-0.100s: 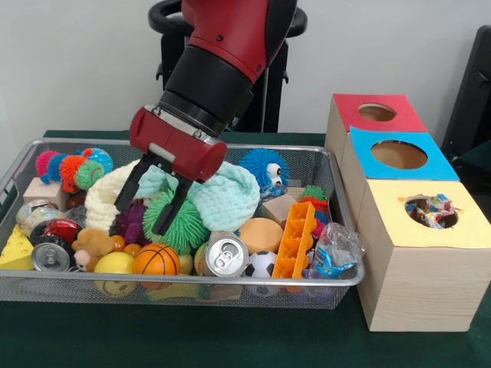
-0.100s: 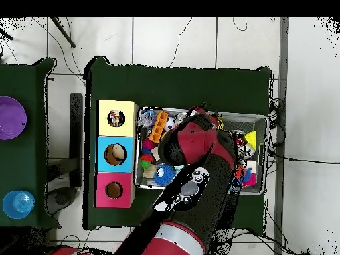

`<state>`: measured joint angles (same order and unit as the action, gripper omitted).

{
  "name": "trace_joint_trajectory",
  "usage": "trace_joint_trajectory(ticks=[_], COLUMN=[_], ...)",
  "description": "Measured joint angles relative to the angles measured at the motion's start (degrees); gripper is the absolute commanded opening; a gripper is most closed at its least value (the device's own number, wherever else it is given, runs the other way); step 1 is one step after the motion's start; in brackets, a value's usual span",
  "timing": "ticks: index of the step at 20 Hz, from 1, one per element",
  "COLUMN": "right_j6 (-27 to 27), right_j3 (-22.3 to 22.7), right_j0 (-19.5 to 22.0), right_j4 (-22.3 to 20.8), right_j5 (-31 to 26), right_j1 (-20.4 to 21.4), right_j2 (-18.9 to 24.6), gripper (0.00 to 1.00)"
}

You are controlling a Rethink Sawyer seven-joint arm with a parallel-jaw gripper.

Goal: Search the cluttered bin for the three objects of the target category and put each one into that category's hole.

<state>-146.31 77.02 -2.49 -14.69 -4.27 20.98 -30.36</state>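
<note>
Nearest, the yellow-topped box [image 1: 418,253] already holds wrappers [image 1: 436,211] in its hole; the crumpled wrapper [image 1: 335,251] lies at the wire bin's [image 1: 230,282] near right corner. Spread empty, the end effector [image 1: 149,201] hovers over toys.

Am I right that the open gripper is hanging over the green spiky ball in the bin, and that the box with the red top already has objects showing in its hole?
Not quite. The open gripper does hang over the green spiky ball in the bin, but the front view shows the objects in the hole of the yellow-topped box. The red-topped box shows none.
</note>
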Motion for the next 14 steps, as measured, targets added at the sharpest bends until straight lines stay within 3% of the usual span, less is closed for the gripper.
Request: trace_joint_trajectory(ticks=[6, 14], right_j6=[0.0, 0.0], right_j3=[1.5, 7.2], right_j0=[2.2, 7.4], right_j4=[0.0, -0.1], right_j5=[-0.8, -8.0], right_j1=[3.5, 9.9], right_j2=[3.2, 11.8], gripper=[1.00, 1.00])
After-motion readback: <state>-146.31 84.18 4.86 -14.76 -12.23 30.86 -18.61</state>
